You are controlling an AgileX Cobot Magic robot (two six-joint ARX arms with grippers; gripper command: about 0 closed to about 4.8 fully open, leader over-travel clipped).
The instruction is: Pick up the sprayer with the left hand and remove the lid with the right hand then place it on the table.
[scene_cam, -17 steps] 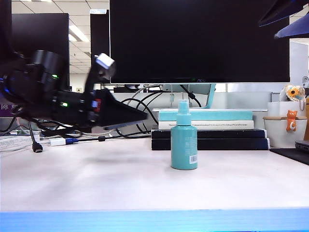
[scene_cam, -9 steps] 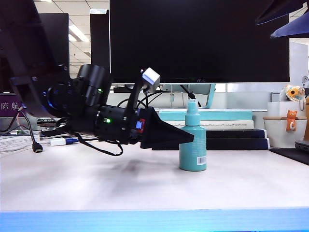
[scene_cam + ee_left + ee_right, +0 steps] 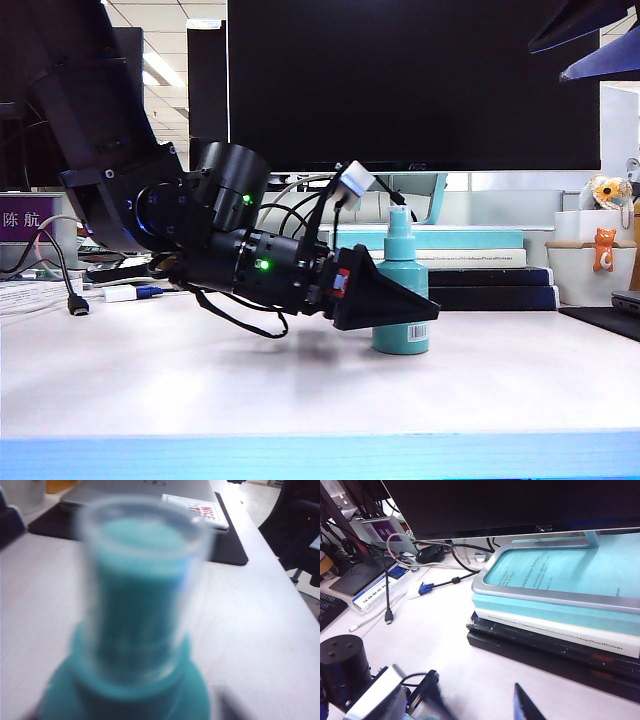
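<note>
While sprayer (image 3: 402, 300) stands on table (image 3: 300, 390), L gripper (image 3: 425, 312) around it, grip unclear, R gripper (image 3: 590, 45) high, spread.

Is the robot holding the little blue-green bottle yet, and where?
Cannot tell: the left gripper is at the sprayer's lower body, grip unseen. The right gripper holds nothing.

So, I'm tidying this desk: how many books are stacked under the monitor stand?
4, one pile behind the sprayer: teal book on top, white book below it, then two black books at the bottom. More may be hidden.
</note>
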